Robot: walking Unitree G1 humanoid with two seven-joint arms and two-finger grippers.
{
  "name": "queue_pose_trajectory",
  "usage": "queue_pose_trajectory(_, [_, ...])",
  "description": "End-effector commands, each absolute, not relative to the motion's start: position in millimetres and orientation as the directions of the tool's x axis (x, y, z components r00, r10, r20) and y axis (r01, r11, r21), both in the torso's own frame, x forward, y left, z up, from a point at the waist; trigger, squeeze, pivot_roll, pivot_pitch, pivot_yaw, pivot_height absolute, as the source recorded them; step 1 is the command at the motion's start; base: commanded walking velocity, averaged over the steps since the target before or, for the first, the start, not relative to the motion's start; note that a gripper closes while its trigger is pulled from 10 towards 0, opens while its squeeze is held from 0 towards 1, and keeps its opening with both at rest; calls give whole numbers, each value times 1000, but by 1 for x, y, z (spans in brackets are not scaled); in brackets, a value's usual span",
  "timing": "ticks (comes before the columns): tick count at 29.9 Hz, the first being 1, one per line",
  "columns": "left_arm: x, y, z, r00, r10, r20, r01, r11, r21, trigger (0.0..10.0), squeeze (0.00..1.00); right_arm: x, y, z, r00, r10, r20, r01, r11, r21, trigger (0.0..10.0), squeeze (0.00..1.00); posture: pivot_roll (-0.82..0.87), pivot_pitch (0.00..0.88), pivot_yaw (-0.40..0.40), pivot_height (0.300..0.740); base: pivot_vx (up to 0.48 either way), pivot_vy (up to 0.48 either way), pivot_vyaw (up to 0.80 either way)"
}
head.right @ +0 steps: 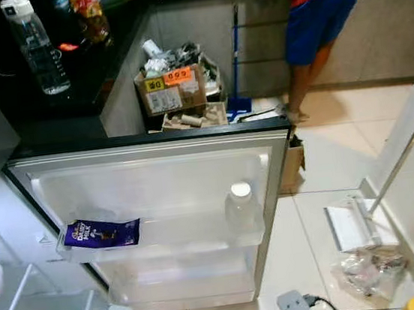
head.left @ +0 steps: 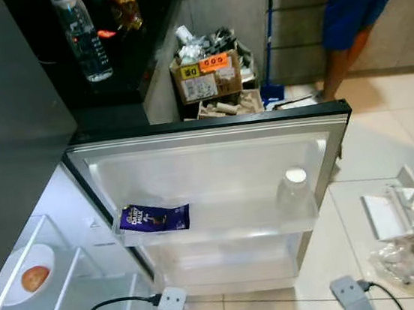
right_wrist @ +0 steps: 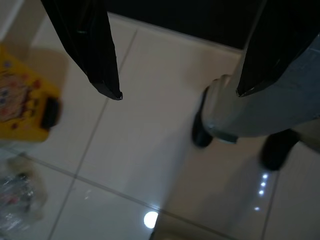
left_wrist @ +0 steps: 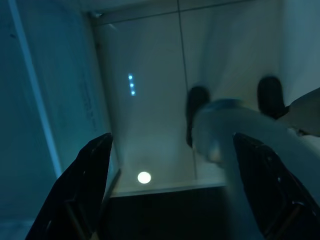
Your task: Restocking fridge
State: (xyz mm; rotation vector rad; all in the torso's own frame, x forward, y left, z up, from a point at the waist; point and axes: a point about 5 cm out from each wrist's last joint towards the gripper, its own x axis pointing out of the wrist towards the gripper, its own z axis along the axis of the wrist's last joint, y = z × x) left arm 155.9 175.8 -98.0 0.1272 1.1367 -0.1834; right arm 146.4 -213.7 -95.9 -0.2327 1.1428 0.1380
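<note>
1. Straight ahead of the robot, an open white-lined fridge door with a dark frame [head.left: 324, 122] swings out over the pale tiled floor [head.left: 388, 155].
2. On the upper door shelf of clear plastic [head.left: 224, 228], a purple chocolate bar wrapper [head.left: 154, 218] lies flat at the left end.
3. At the right end of the same shelf stands a clear plastic bottle with a white cap [head.left: 295, 189], upright and well apart from the wrapper.
4. To the near left, inside the fridge, a white plate [head.left: 25, 272] holds a reddish round fruit [head.left: 35, 278].
5. On the dark counter [head.left: 108, 91] at far left stands a clear water bottle with a white lid [head.left: 83, 38], upright.
6. Beyond the door, a brown cardboard box with an orange label [head.left: 206, 76] sits stuffed with rubbish, and a blue-handled broom [head.left: 270, 41] leans just to its right.
7. At far right a person in a red shirt and blue shorts [head.left: 358, 0] stands at the counter.
8. The left gripper [left_wrist: 170, 187] hangs idle over the floor, its black fingers spread apart and empty.
9. The right gripper [right_wrist: 175, 92] also hangs over the tiles, fingers parted with nothing between them, near a yellow container [right_wrist: 25, 102].
</note>
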Motion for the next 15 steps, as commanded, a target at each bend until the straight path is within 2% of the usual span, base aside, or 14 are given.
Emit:
queue_pose_trajectory(1, [152,180,-99,405,-68,-912,191,982,12,10000,0,151,-209,-95,425,1,-905,-224,969,-104,10000,0,-76,0,-4,740,0,-322,712])
queue_pose_trajectory(2, [152,180,-99,404,-68,-912,191,982,11,10000,0,151,-209,-95,425,1,-905,-216,971,-101,10000,0,-77,0,-3,740,0,-330,563])
queue_pose_trajectory(15, [153,181,-99,400,-70,-914,197,980,11,10000,0,149,-216,-95,421,-38,-906,-183,975,-126,10000,0,-97,0,9,740,0,-407,0])
